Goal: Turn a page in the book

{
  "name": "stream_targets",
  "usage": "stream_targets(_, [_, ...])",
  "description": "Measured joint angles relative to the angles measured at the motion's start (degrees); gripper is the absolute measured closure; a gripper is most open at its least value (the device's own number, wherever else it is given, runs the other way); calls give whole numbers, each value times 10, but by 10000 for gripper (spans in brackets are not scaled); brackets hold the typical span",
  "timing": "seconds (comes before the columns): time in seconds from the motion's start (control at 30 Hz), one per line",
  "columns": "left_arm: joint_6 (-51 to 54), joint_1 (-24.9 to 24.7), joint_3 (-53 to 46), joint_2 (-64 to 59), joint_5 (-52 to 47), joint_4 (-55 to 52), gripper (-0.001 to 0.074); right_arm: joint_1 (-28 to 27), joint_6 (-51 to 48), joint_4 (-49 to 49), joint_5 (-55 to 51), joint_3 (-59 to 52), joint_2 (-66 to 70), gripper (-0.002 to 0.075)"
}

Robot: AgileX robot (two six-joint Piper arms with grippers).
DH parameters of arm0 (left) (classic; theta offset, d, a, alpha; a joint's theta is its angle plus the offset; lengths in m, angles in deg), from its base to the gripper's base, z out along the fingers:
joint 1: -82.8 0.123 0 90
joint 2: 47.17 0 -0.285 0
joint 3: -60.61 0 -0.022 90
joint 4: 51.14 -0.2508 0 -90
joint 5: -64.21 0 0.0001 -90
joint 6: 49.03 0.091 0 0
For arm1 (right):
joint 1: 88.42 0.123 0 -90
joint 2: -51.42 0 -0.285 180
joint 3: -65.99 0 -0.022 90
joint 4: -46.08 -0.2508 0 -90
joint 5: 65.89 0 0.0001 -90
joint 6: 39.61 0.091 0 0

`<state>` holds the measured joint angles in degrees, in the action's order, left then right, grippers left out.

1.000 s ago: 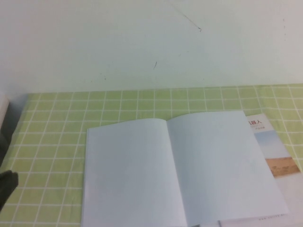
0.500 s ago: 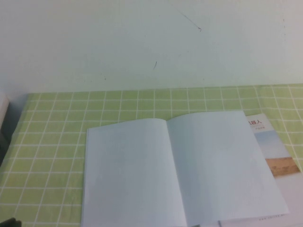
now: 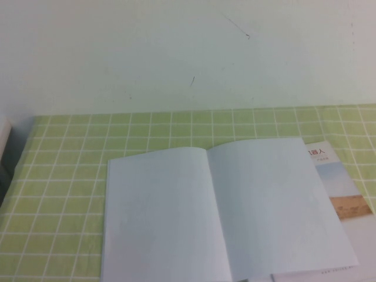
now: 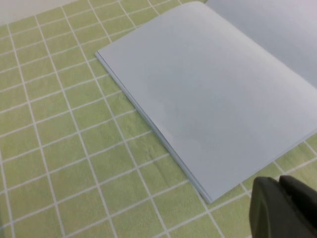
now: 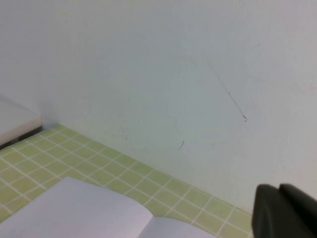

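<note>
The book (image 3: 223,211) lies open on the green checked cloth, showing two blank white pages. The printed page with small black robots is hidden; only blank sides show. In the left wrist view the book's left half (image 4: 208,99) fills the middle, and my left gripper (image 4: 283,208) is shut and empty, above the cloth just off a corner of that half. In the right wrist view my right gripper (image 5: 285,212) is shut and empty, held up facing the white wall, with the book's fold (image 5: 148,220) below. Neither gripper shows in the high view.
A second printed sheet or brochure (image 3: 343,194) with a sandy photo pokes out under the book's right side. The green checked cloth (image 3: 59,188) covers the table up to the white wall (image 3: 188,53). A white object (image 3: 3,132) sits at the far left edge.
The dark left gripper, visible at the high view's lower left edge a second ago, has slid down out of that view. The book has not moved.
</note>
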<state>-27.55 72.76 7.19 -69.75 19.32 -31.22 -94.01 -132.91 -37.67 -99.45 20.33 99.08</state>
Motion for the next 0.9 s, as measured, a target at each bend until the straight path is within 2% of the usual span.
stream_targets(0.4, [-1, 0, 0, 0, -1, 0, 737, 0, 0, 0, 1, 0, 0, 727])
stream_targets(0.57, [-1, 0, 0, 1, -1, 0, 737, 0, -46, 8, 76, -26, -6, 727])
stream_targets(0.9, [-1, 0, 0, 1, -1, 0, 737, 0, -130, 13, 156, -93, -157, 727])
